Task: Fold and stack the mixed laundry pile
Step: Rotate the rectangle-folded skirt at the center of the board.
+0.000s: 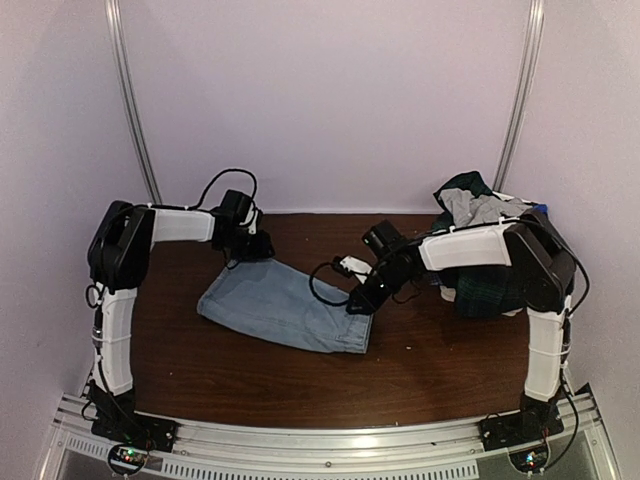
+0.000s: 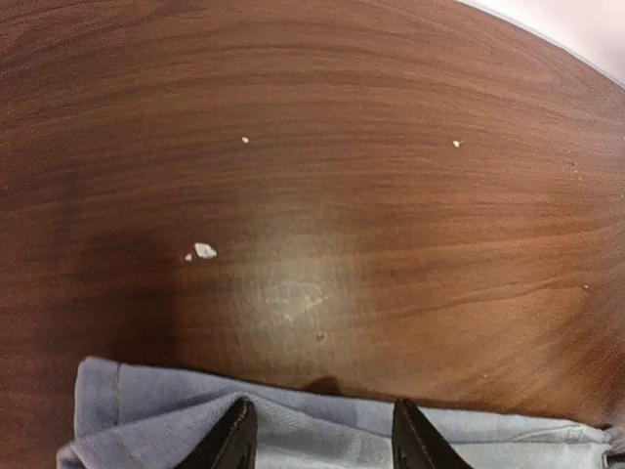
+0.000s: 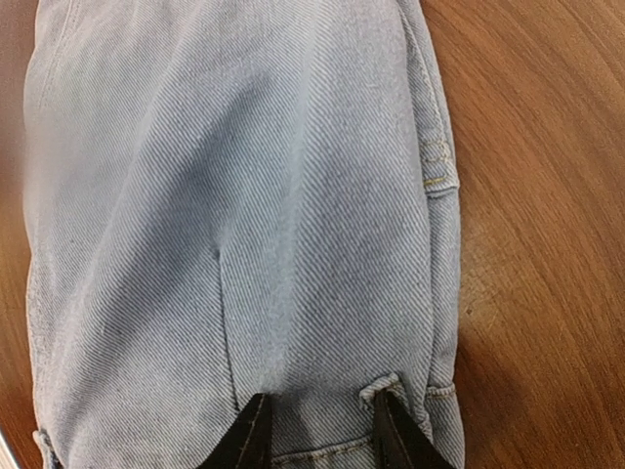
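Note:
A folded light blue denim garment point(image 1: 285, 305) lies flat mid-table. My left gripper point(image 1: 250, 250) is at its far left corner; in the left wrist view the gripper point(image 2: 320, 410) is partway open over the denim edge point(image 2: 146, 410), not gripping it. My right gripper point(image 1: 360, 303) is at the garment's right end; in the right wrist view the gripper point(image 3: 321, 401) pinches the denim point(image 3: 244, 195) by the waistband, beside a belt loop point(image 3: 381, 388). The mixed laundry pile point(image 1: 470, 200), plaid and grey, sits at the back right, partly hidden by my right arm.
The brown wooden table point(image 1: 250, 370) carries a few white crumbs point(image 2: 204, 251) beyond the denim's far edge. White walls close in the back and sides. A metal rail point(image 1: 320, 440) with the arm bases runs along the near edge.

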`<action>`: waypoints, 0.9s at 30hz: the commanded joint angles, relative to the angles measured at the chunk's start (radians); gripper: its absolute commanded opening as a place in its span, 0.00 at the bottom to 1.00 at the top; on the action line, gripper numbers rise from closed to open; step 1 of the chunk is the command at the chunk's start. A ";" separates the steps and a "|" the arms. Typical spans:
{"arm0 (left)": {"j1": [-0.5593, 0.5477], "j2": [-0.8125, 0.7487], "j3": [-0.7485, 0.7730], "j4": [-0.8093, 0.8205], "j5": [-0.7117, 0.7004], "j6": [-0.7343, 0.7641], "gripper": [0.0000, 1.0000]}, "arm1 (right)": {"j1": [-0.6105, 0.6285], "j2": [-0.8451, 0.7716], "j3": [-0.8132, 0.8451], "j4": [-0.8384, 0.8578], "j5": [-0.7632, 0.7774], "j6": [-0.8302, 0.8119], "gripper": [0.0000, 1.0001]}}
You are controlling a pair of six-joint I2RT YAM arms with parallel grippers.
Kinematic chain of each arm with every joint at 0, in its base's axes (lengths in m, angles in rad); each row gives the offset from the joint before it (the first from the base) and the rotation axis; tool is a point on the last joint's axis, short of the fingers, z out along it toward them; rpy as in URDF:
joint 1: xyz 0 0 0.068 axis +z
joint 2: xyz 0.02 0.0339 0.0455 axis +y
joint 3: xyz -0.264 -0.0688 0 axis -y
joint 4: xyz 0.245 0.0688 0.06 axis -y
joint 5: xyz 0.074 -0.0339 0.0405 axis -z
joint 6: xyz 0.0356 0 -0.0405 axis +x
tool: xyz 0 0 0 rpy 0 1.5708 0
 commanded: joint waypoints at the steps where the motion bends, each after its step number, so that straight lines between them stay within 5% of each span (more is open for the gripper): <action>1: 0.020 0.104 0.103 -0.053 -0.007 0.043 0.50 | 0.024 0.017 -0.035 -0.054 0.036 0.021 0.37; 8: 0.052 0.166 0.365 -0.194 0.014 0.130 0.63 | 0.193 -0.103 -0.187 0.052 -0.054 0.194 0.41; 13: 0.053 0.055 0.474 -0.338 -0.018 0.193 0.73 | 0.248 -0.219 -0.232 0.085 -0.053 0.262 0.45; 21: 0.047 -0.502 -0.351 -0.042 0.078 0.035 0.77 | 0.211 -0.260 -0.151 0.161 -0.136 0.274 0.54; 27: 0.034 -0.745 -0.736 0.037 0.043 -0.028 0.77 | 0.281 -0.097 0.057 0.090 -0.200 0.234 0.52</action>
